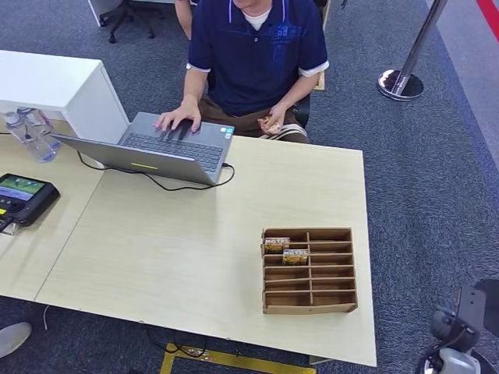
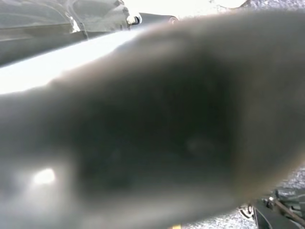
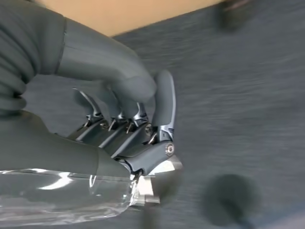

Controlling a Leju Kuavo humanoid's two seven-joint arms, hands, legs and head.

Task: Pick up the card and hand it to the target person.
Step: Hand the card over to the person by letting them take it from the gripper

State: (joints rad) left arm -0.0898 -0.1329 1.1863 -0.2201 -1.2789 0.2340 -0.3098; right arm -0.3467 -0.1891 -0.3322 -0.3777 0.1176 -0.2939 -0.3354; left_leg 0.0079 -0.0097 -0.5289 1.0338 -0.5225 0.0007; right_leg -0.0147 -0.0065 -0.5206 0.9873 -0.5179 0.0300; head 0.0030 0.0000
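A wooden slotted card box [image 1: 309, 269] stands on the light wood table [image 1: 176, 257], near its front right. Two cards [image 1: 277, 245] [image 1: 295, 255] lie in its upper left slots. The seated person in a dark blue shirt [image 1: 259, 47] holds a small card [image 1: 272, 123] in one hand at the table's far edge; the other hand rests on the laptop [image 1: 171, 148]. My right arm [image 1: 460, 327] hangs low beside the table's front right corner. In the right wrist view my right hand [image 3: 137, 129] has its fingers curled in under the thumb with nothing in them, above grey carpet. A dark blur hides my left hand in the left wrist view.
A black tablet [image 1: 23, 196] and clear bottles [image 1: 32, 132] sit on the table at the left, next to a white cabinet [image 1: 53, 86]. A laptop cable [image 1: 176, 185] runs along the table. A stanchion base [image 1: 400, 84] stands on the carpet at the far right.
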